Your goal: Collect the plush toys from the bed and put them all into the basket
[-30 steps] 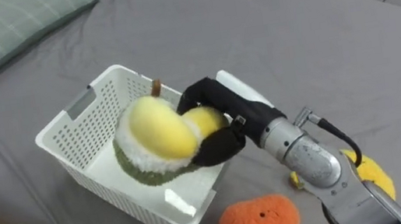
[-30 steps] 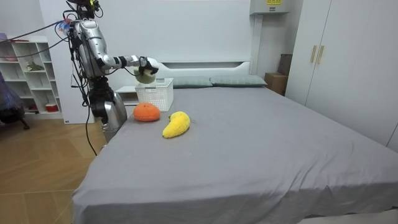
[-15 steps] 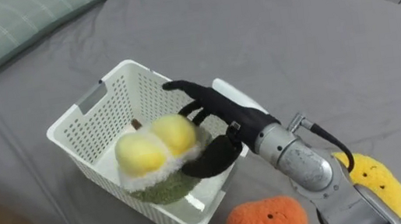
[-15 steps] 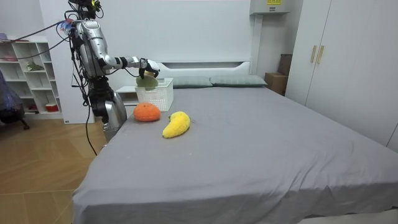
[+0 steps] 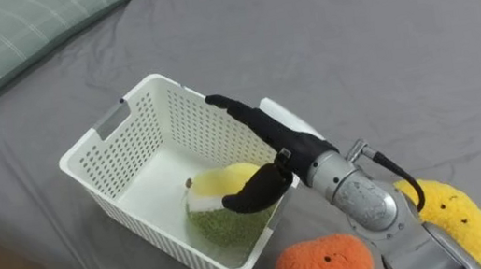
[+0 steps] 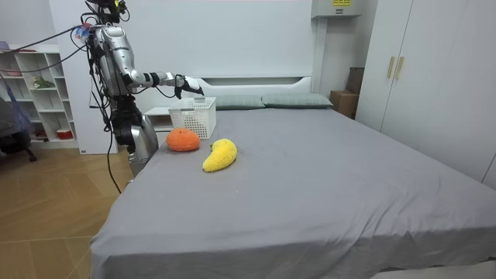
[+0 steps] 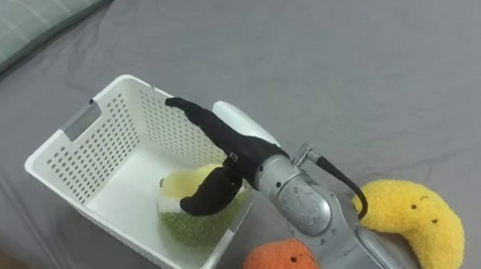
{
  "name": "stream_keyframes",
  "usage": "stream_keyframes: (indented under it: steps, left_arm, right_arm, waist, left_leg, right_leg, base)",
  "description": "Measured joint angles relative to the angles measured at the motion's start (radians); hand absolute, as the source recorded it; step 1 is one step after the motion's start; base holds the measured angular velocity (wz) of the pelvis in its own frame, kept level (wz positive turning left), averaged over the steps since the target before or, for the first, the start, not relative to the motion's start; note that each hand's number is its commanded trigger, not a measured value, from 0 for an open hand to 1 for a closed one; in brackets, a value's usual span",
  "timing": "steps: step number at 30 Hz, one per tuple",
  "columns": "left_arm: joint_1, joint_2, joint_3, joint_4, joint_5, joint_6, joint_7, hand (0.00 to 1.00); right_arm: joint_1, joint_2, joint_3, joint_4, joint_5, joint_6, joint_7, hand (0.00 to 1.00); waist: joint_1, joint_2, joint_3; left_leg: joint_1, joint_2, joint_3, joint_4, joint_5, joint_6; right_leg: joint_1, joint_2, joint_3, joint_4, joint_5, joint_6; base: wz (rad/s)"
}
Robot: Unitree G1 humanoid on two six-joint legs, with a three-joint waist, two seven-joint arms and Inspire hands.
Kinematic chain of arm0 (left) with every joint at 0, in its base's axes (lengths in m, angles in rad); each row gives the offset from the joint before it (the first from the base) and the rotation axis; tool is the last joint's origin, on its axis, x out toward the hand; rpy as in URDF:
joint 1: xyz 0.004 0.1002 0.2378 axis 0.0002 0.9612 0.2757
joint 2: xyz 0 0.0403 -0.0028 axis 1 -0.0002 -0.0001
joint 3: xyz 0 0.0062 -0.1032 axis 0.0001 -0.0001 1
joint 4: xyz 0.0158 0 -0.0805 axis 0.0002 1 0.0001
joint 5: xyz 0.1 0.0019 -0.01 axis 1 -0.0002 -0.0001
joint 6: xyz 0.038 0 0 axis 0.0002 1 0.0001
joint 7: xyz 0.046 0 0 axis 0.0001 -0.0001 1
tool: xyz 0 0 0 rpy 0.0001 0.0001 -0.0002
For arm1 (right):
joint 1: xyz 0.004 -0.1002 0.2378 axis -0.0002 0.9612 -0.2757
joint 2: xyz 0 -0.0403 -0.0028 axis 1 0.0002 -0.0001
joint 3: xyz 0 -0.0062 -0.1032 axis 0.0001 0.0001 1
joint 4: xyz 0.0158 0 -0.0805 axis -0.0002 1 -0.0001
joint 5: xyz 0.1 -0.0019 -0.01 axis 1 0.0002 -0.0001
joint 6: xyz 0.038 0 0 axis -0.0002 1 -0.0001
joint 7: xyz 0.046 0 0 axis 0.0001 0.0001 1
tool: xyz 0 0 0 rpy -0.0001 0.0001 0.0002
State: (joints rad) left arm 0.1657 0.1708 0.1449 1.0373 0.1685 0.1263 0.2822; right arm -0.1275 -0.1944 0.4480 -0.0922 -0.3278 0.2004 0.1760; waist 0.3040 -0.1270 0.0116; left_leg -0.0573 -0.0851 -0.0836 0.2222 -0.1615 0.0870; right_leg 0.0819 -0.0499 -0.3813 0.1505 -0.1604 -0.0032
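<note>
White basket (image 5: 122,165): on grey bed (image 5: 348,25).
Green-and-yellow plush toy (image 5: 222,205): inside basket, on its floor.
Right hand (image 5: 269,135): over basket rim, fingers spread wide, empty.
Orange toy (image 5: 320,265), yellow toy (image 5: 450,213): on bed beside basket.

Basket (image 5: 194,124) on bed (image 5: 349,34), near its edge; pillow (image 5: 0,36) beyond it to the left. Fruit toy (image 5: 222,203) in basket, at the near right corner. Right hand (image 5: 268,142) over that corner, fingers straight, thumb above the toy. Round toy (image 5: 323,266) just outside the basket, front right; banana toy (image 5: 450,213) to its right, beside the forearm.
</note>
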Motion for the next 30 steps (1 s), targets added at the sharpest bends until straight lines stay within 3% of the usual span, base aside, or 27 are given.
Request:
stream_keyframes:
  steps: [9, 13, 19, 25, 30]
  left_arm:
    - [-0.002, 0.0, 0.0, -0.01, 0.0, -0.001, 0.016, 0.0]
    - [-0.005, 0.0, 0.001, -0.019, 0.0, -0.005, 0.021, 0.0]
    - [-0.002, -0.006, 0.012, -0.019, -0.001, -0.015, 0.019, 0.0]
    - [0.003, -0.006, 0.087, -0.018, 0.001, -0.024, 0.02, 0.0]
    - [0.016, -0.005, 0.093, -0.019, 0.004, -0.024, 0.02, 0.0]
  right_arm:
    - [0.0, -0.022, -0.004, 0.001, 0.065, -0.009, -0.016, 0.0]
    - [0.002, -0.031, -0.022, 0.0, 0.105, -0.025, -0.039, 0.0]
    - [0.014, -0.032, -0.121, 0.003, 0.122, -0.041, -0.111, 0.0]
    - [0.021, -0.045, -0.255, 0.032, 0.153, -0.075, -0.216, 0.0]
    - [0.069, -0.05, -0.295, 0.036, 0.163, -0.082, -0.256, 0.0]
  waist:
    - [-0.001, 0.002, 0.0004]
    - [-0.02, 0.005, -0.0006]
    - [-0.054, 0.02, -0.0022]
    - [-0.085, 0.024, -0.002]
    - [-0.109, 0.026, -0.0088]
  left_leg:
    - [0.003, 0.001, 0.007, -0.001, 0.001, 0.0]
    - [0.004, 0.001, 0.01, 0.0, 0.001, 0.0]
    - [0.02, 0.002, 0.021, -0.001, 0.001, 0.002]
    - [0.031, 0.004, 0.032, -0.004, -0.001, 0.005]
    - [0.037, 0.009, 0.056, -0.004, -0.004, 0.008]
  right_leg:
    - [-0.001, 0.0, 0.023, 0.0, 0.0, 0.0]
    - [0.001, -0.001, 0.024, 0.0, 0.0, 0.0]
    - [0.013, -0.005, 0.03, 0.002, 0.001, 0.003]
    - [0.016, -0.005, 0.05, 0.006, 0.002, 0.004]
    - [0.016, -0.003, 0.07, 0.005, 0.003, 0.006]
  base:
    - [-0.03]
    - [-0.01]
    - [-0.05]
    - [-0.08]
    - [-0.11]
